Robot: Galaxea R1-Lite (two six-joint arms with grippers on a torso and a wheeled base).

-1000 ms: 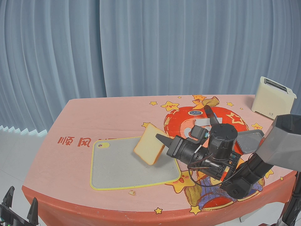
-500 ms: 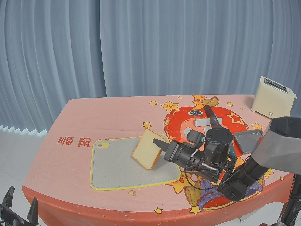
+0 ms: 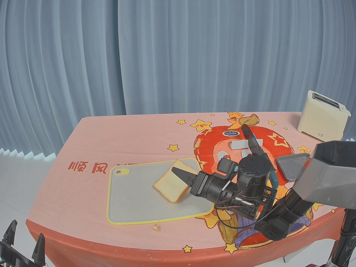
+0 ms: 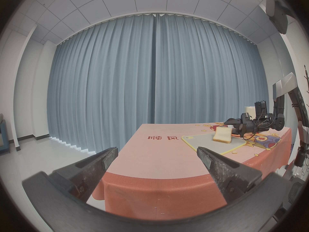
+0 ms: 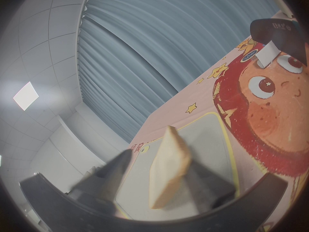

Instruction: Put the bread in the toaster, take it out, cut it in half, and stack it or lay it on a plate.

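The bread [image 3: 168,186] stands tilted between the right gripper's [image 3: 180,178] parted fingers, leaning on one, its lower edge on the cutting board [image 3: 133,197]. The toaster [image 3: 322,117] sits well behind that gripper. The left gripper [image 4: 157,155] gapes wide beside the bench [image 3: 111,138].

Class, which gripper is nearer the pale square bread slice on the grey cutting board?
Right. The right gripper is at the pale square bread slice over the grey cutting board; the left gripper hangs beyond the near left corner of the pink-clothed table, well apart.
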